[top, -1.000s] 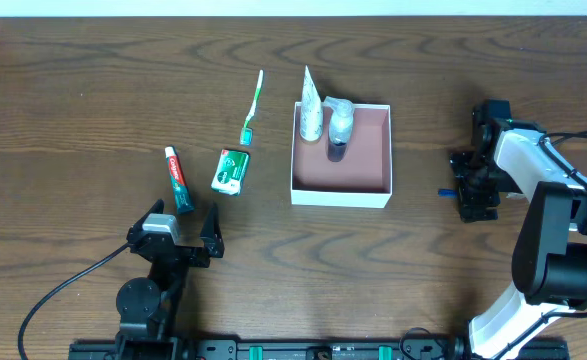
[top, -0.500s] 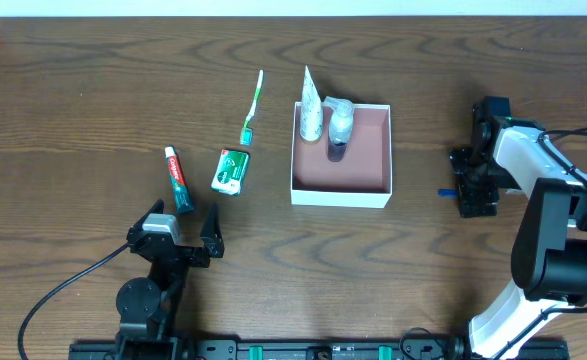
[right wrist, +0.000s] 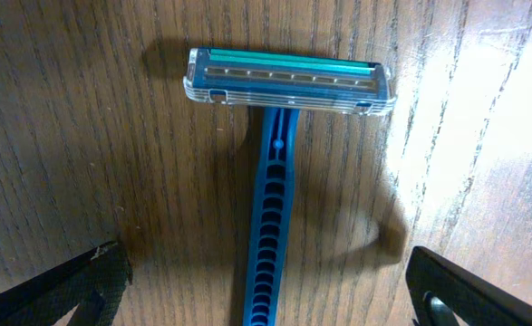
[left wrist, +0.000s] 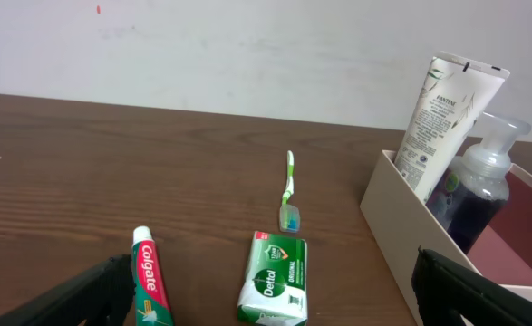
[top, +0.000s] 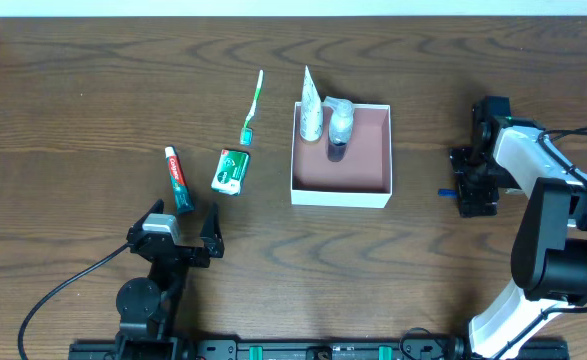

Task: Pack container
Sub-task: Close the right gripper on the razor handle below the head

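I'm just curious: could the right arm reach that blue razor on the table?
Probably yes: the razor lies flat, uncovered, right under the right gripper, whose jaws stand open either side.

Table (top: pixel 93 130): dark brown wood, strong wavy grain, fills overhead view. Wall (left wrist: pixel 247 54): plain white, rising behind table's far edge in left wrist view. Tiny red mark (left wrist: pixel 99 10) high on wall, left side. Bright glare patch (right wrist: pixel 447 154) on tabletop in right wrist view; light elsewhere even.
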You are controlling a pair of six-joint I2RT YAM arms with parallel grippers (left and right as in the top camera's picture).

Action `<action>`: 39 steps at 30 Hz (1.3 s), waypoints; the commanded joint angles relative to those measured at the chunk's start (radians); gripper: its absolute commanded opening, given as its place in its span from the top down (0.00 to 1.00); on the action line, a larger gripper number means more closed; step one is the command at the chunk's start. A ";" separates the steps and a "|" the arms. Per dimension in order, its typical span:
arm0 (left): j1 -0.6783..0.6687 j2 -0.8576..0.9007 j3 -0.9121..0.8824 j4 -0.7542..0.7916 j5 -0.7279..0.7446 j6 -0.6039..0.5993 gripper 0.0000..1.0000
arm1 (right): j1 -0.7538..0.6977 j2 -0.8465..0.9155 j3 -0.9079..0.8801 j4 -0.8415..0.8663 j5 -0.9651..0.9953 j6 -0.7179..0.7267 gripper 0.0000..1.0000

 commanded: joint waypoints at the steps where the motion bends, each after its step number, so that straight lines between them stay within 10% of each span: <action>1: 0.003 0.001 -0.018 -0.034 0.003 0.013 0.02 | 0.014 0.050 -0.014 -0.013 0.014 0.000 0.01; 8: 0.003 0.001 -0.018 -0.034 0.003 0.013 0.02 | 0.014 0.050 -0.014 -0.024 0.014 -0.001 0.02; 39: 0.003 0.001 -0.018 -0.034 0.003 0.013 0.02 | 0.014 0.050 -0.014 -0.029 0.018 0.000 0.93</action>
